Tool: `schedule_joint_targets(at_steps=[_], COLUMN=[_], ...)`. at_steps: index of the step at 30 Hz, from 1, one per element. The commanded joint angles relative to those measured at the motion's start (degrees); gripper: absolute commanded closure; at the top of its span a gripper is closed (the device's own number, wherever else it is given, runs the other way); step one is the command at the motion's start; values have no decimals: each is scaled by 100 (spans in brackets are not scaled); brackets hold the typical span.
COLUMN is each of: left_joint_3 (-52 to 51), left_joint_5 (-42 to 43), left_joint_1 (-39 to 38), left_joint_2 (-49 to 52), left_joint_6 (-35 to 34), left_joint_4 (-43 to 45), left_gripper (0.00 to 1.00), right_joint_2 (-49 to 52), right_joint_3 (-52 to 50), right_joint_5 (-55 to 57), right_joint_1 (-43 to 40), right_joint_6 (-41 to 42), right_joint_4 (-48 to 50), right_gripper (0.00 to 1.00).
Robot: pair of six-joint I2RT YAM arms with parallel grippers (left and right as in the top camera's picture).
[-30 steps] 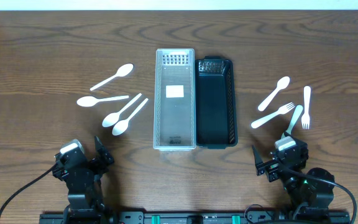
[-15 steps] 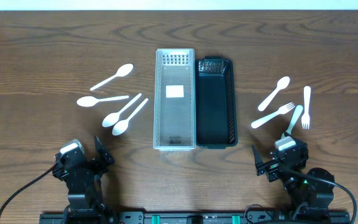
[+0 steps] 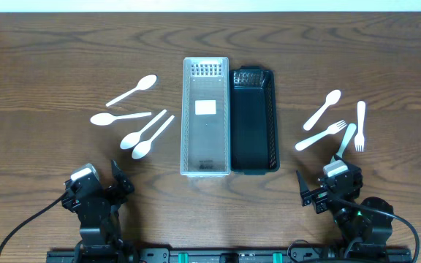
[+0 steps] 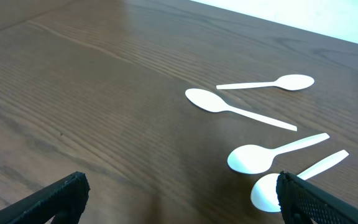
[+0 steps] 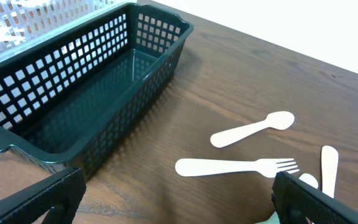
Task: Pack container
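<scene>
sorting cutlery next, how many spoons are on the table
5. Four lie left of the clear basket: top spoon, second spoon, third spoon, lowest spoon. A fifth spoon lies right of the black basket. One utensil nearby is partly hidden, type unclear.

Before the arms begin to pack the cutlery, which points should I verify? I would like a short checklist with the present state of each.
1. Black basket empty: ok.
2. Clear basket empty except a white label: ok.
3. Left gripper open, holding nothing: ok.
4. Right gripper open, holding nothing: ok.
5. Nearest spoon clear of second spoon: cannot tell, bowls very close.
6. Pale utensil free of the right gripper: not ok, its near end lies under it.
</scene>
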Motion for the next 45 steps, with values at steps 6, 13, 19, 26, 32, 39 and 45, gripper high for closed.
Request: schedule_joint_targets(at_steps=[6, 13, 19, 26, 32, 39, 45], left_joint_3=[-114, -114, -114, -114, -114, -114, -114], left_joint_5=[-52, -55, -52, -52, -55, 11, 1156], left_joint_1=[24, 24, 24, 24, 24, 24, 24], left_joint_2=[-39, -39, -39, -39, -39, -39, 24], left_joint_6=[-74, -74, -74, -74, -74, -101, -122], left_joint_4=[-22, -22, -22, -22, -20, -22, 50], left_gripper=[2, 2, 2, 2, 2, 2, 2], right_joint_2=[-52, -52, -52, -52, -52, -52, -52], right_joint_3=[-31, -31, -31, -31, -31, -31, -31], right_joint_5=[17, 17, 17, 17, -57, -1322, -2240], right_joint_1=[52, 52, 52, 52, 52, 52, 52], right_joint_6=[57, 57, 57, 57, 61, 138, 1209], right_joint_4=[13, 13, 13, 13, 72, 20, 15], right_gripper=[1, 1, 1, 1, 1, 1, 1])
